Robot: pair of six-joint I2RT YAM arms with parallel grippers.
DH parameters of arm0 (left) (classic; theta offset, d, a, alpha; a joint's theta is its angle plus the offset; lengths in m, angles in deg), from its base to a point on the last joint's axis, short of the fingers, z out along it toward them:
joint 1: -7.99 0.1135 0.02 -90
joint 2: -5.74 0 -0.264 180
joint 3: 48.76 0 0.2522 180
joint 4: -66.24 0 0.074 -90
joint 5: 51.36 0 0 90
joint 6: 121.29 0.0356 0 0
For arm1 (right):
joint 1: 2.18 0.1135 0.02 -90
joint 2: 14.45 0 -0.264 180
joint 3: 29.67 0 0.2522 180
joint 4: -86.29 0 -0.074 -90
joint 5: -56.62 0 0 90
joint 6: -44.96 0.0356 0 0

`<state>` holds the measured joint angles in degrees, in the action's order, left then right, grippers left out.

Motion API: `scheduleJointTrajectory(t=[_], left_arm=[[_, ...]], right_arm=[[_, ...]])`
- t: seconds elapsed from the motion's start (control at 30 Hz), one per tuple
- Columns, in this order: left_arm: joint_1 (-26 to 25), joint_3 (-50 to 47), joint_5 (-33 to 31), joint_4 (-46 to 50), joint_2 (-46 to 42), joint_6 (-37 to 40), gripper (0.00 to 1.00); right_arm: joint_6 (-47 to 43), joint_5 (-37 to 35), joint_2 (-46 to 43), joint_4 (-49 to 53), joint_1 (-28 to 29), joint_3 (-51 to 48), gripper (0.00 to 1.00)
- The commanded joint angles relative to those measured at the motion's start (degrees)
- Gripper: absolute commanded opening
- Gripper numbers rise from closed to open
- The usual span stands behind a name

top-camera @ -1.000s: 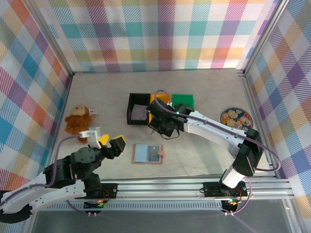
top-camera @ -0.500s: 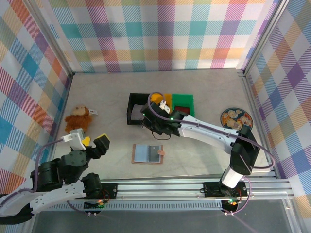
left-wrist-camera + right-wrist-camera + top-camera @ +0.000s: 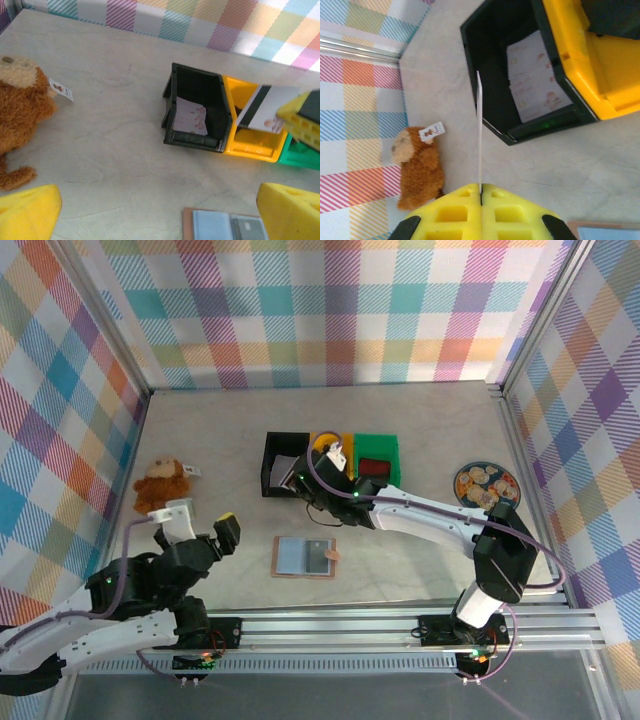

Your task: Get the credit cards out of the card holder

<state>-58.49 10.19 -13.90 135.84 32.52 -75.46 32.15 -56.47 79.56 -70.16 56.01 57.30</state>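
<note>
One card (image 3: 479, 125) out: swung leftward, pinched edge-on in the right gripper (image 3: 481, 191), to above the black bin (image 3: 269, 458). Spread the left gripper (image 3: 160, 217) wide. Left the card holder (image 3: 303, 557) open on the near bench (image 3: 420, 430).

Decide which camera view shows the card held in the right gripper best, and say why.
The left wrist view: the card faces the camera, its dark stripe plain, pinched by the right gripper. The right wrist view shows it edge-on, a thin line; the top external view, a small pale patch.
</note>
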Motion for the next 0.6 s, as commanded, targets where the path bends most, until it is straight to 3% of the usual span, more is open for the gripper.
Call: scheduleJointTrajectory(t=[0.0, 0.5, 0.57], left_arm=[[1.7, 1.8, 2.7, -5.0, 1.4, 4.4, 1.0], [33.5, 2.7, 41.2, -17.1, 11.9, 12.3, 1.0], [34.7, 2.9, 42.6, -17.9, 14.4, 12.5, 1.0]], right_arm=[[1.1, -1.7, 1.1, -5.1, -0.4, 1.9, 0.0], [5.0, 1.1, 6.1, -4.6, -3.8, 5.5, 0.0], [6.2, 1.3, 7.8, -1.9, -3.9, 8.0, 0.0]])
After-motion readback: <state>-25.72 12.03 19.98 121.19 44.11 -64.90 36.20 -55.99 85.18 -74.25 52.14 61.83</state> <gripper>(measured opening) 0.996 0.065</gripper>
